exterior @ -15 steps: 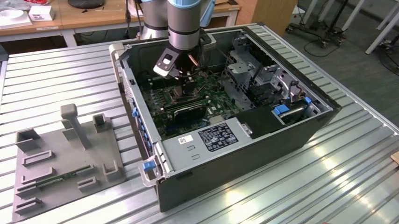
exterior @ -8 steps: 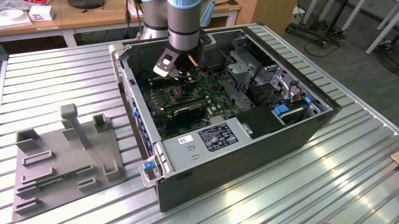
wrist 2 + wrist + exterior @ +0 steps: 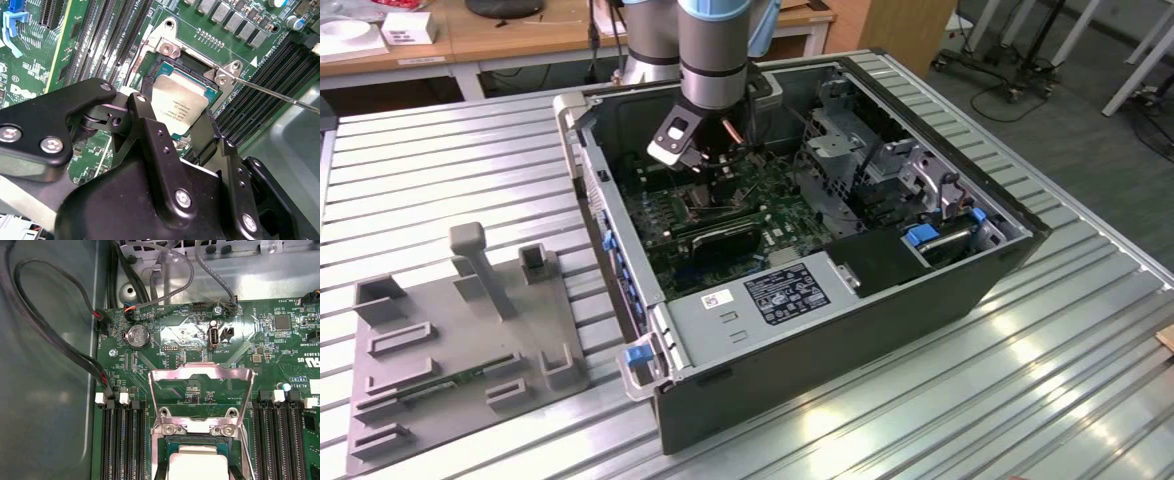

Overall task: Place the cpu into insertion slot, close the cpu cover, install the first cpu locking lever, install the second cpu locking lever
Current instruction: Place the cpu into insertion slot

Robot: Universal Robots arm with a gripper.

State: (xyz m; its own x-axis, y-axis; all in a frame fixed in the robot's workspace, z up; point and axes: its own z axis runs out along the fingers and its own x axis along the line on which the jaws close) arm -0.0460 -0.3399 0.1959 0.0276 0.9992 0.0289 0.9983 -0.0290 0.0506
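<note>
Your hand [image 3: 176, 129] gripped the cpu [image 3: 178, 102] by its edges at the insertion slot [image 3: 167, 66]; a tilted release risked seating it crooked.

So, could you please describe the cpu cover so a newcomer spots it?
Inside the open computer case lies the green motherboard. Between its two banks of black memory slots sits the socket; the cpu cover is the thin silvery frame with a cut-out middle, swung open from it.
</note>
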